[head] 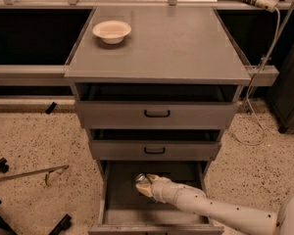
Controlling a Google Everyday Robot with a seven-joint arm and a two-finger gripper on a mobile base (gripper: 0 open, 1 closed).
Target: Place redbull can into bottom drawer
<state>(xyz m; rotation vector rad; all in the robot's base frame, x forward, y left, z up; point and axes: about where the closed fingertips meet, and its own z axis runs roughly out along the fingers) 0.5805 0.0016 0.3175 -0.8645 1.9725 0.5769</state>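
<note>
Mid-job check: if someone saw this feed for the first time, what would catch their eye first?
First, the pale arm reaching in from the lower right, with its pincer down inside the pulled-out bottom drawer, near the drawer's middle. Next, the cream bowl sitting at the back left of the grey cabinet top.
</note>
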